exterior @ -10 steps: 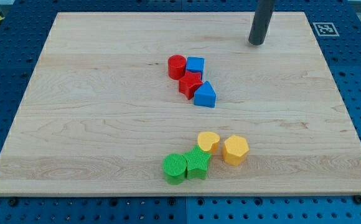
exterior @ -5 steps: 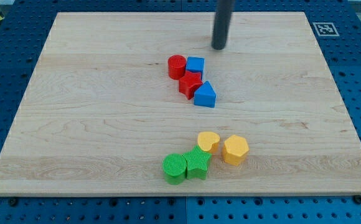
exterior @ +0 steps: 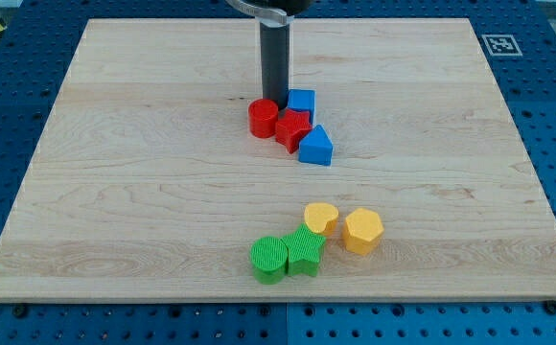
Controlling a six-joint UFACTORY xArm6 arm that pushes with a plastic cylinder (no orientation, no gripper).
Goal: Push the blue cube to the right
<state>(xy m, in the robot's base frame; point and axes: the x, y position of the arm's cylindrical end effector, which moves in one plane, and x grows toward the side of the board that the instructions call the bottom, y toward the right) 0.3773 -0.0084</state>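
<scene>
My tip (exterior: 275, 103) stands on the table (exterior: 115, 172) just left of the blue cube (exterior: 301, 101), just behind the red cylinder (exterior: 263, 119). This plain rod tool grips nothing. Approach looks finished; next, slide right into the cube.
</scene>
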